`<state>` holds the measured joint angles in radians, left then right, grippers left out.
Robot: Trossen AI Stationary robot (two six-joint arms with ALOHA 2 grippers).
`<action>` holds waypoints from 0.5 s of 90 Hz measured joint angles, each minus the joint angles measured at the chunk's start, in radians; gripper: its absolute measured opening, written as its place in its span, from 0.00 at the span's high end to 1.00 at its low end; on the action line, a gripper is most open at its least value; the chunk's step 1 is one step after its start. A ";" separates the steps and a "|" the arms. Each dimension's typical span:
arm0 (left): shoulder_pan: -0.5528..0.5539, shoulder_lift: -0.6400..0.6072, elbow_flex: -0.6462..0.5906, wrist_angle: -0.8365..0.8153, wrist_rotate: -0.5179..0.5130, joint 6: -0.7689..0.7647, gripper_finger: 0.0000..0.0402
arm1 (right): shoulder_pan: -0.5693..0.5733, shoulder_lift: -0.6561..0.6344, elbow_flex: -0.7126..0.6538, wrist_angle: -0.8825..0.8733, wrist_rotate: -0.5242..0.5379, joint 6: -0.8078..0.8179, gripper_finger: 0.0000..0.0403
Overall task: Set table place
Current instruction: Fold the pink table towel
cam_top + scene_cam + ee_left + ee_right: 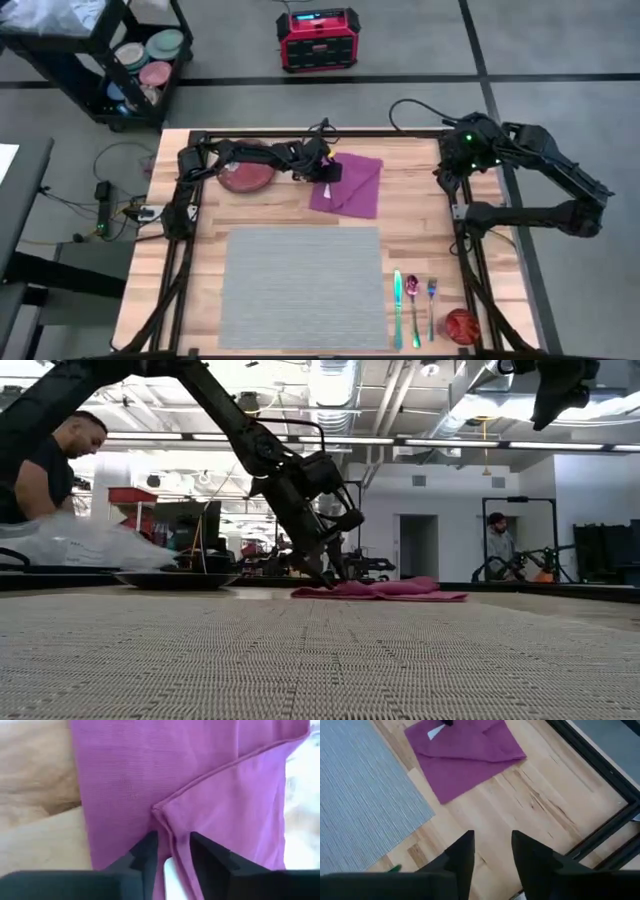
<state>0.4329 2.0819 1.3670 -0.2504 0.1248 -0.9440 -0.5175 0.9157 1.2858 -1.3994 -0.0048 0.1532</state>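
The purple napkin (350, 185) lies folded on the wooden table (420, 205) at the far middle, beyond the grey place mat (303, 290). A dark red plate (245, 177) sits left of the napkin. My left gripper (173, 845) reaches over the plate and is down at the napkin's left part (325, 575). It is open, with one finger on each side of a raised hem. My right gripper (492, 845) hangs open high above the table's far right (452, 172), with nothing between its fingers. My left gripper has its open fingertips (149, 845) down on the napkin's upper layer. They stand on either side of a puckered hem ridge (162, 822) near the napkin's left end. The fingers slant down from the table's left. The napkin lies flat on the table.
A green knife (397, 295), a spoon (412, 300) and a fork (432, 300) lie right of the mat, with a red round object (461, 325) at the near right corner. A person (45, 465) stands beyond the table's far edge.
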 joint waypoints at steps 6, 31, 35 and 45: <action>0.001 0.000 0.000 0.001 -0.005 -0.001 0.88 | 0.000 0.000 0.000 0.000 0.000 0.004 0.75; 0.000 0.000 0.000 0.025 -0.021 -0.022 0.99 | 0.000 0.000 0.000 -0.005 0.000 0.005 0.81; 0.000 0.000 0.000 0.022 -0.019 -0.032 1.00 | 0.000 0.000 0.000 -0.009 0.000 0.007 0.82; 0.001 -0.003 0.000 0.023 0.015 -0.051 1.00 | 0.000 0.000 0.000 -0.011 0.000 0.007 0.84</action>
<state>0.4335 2.0793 1.3670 -0.2269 0.1398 -0.9948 -0.5179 0.9157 1.2861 -1.4101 -0.0044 0.1604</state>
